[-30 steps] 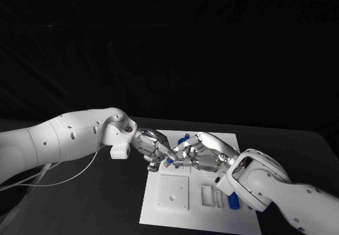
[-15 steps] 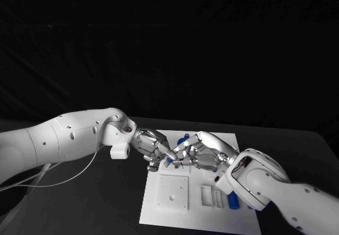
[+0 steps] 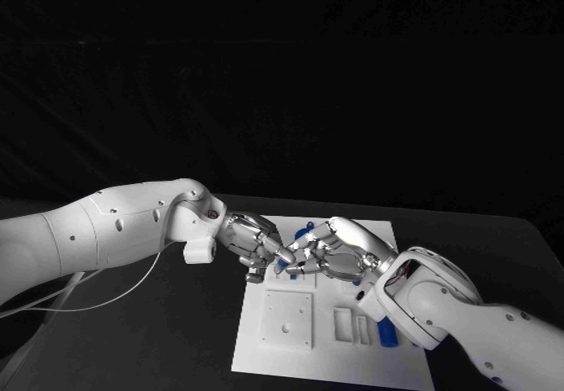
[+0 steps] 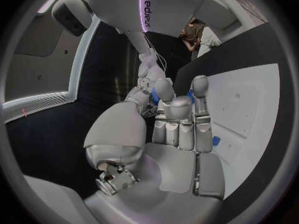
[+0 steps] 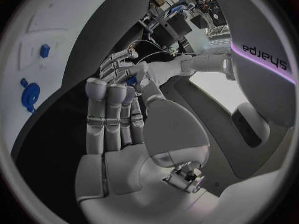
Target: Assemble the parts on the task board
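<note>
Over the far left part of the white task board [image 3: 273, 358] my left hand [image 3: 254, 247] and my right hand [image 3: 338, 257] meet fingertip to fingertip. A small blue part [image 3: 286, 256] sits between them, and fingers of both hands pinch it. The right wrist view shows this blue part [image 5: 132, 80] where the left hand's fingers [image 5: 119, 64] meet my right hand [image 5: 115, 115]. In the left wrist view, blue [image 4: 154, 95] shows between the fingertips of my left hand [image 4: 177, 122]. Much of the part is hidden by fingers.
Another blue part [image 3: 305, 232] lies at the board's far side behind the hands. A blue piece [image 3: 388, 332] stands by the white slots [image 3: 343, 324] near my right forearm. A raised white square block [image 3: 288, 319] takes the board's near left. Black table [image 3: 176, 342] surrounds the board.
Both hands have stayed almost still at the blue part. Nothing on the board has moved.
</note>
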Controlling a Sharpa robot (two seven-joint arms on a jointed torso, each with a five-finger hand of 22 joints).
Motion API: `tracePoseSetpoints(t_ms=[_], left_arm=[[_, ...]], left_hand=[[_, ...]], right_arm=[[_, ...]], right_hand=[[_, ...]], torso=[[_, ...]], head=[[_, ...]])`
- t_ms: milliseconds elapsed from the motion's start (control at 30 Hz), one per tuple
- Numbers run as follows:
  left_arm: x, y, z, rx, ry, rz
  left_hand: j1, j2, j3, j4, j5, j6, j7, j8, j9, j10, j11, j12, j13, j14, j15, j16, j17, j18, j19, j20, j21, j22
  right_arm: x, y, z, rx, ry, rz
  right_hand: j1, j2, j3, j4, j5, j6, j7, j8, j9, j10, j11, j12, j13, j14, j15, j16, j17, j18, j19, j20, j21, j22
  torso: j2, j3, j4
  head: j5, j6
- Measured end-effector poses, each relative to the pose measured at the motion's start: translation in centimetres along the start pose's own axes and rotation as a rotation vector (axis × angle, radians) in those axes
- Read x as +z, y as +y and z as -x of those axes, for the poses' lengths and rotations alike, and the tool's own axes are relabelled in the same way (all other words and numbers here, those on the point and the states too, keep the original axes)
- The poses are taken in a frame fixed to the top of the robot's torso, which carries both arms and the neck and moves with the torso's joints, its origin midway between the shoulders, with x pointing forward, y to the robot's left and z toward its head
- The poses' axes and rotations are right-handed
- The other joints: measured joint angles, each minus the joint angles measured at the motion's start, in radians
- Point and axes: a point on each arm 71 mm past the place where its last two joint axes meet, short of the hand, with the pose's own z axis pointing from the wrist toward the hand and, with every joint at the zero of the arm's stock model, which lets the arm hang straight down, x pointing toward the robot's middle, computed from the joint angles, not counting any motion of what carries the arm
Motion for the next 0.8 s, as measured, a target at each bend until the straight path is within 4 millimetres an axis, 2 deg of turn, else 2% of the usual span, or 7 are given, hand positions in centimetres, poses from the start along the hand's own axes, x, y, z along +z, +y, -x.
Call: tracePoseSetpoints(t_ms=[133,300,633,800], left_arm=[[-0.03,0.02,0.05,-0.002,-0.008,-0.001],[-0.05,0.07,0.12,-0.004,-0.018,-0.002],[-0.14,0.16,0.21,-0.008,-0.031,-0.002],[-0.26,0.23,0.24,-0.009,-0.033,0.000]], left_hand=[[0.004,-0.004,0.000,0.000,0.000,0.000,0.000,0.000,0.000,0.000,0.000,0.000,-0.001,0.000,0.000,-0.006,-0.004,0.000,0.000,0.000,0.000,0.000],[0.009,-0.006,-0.003,-0.003,0.002,-0.008,0.004,0.003,-0.004,-0.006,0.002,0.000,-0.003,-0.008,-0.004,-0.012,-0.015,0.000,0.000,0.000,-0.005,0.000],[0.018,-0.010,-0.003,-0.003,0.010,-0.013,0.004,0.003,-0.014,-0.006,0.001,-0.005,-0.005,-0.012,0.000,-0.012,-0.019,0.000,0.000,0.000,-0.009,0.000],[0.022,-0.014,-0.003,-0.003,0.012,-0.014,0.004,0.003,-0.015,-0.010,0.005,-0.005,-0.005,-0.013,0.001,-0.012,-0.018,0.000,0.000,0.000,-0.009,0.000]], right_arm=[[0.04,0.03,0.01,-0.012,-0.005,-0.002],[0.10,0.05,0.00,-0.032,-0.012,-0.007],[0.15,-0.02,0.00,-0.064,-0.023,-0.018],[0.06,-0.14,0.04,-0.075,-0.028,-0.022]], right_hand=[[0.000,0.000,-0.028,0.007,-0.001,0.002,-0.002,0.000,0.000,0.004,-0.004,0.000,0.000,0.000,0.000,0.000,0.000,0.000,0.004,-0.004,-0.002,0.000],[0.003,-0.003,-0.058,0.014,-0.012,0.003,-0.003,0.000,0.000,0.007,0.000,0.000,0.000,0.003,-0.003,0.000,0.001,0.000,0.004,-0.004,-0.006,0.000],[0.010,-0.011,-0.065,0.015,-0.012,0.007,-0.008,-0.004,0.001,0.007,0.000,-0.004,0.000,0.003,-0.003,0.000,0.001,0.000,0.004,-0.004,-0.010,0.000],[0.010,-0.011,-0.069,0.019,-0.012,0.004,-0.005,-0.004,0.008,0.007,0.000,-0.004,0.000,0.003,-0.003,0.000,0.001,0.000,0.004,-0.004,-0.010,0.000]], torso=[[0.000,0.0000,0.0000],[0.000,0.0005,0.0004],[0.000,0.0005,0.0004],[0.000,0.0002,0.0004]], head=[[-0.001,0.000],[-0.002,0.000],[-0.002,0.000],[-0.001,0.000]])
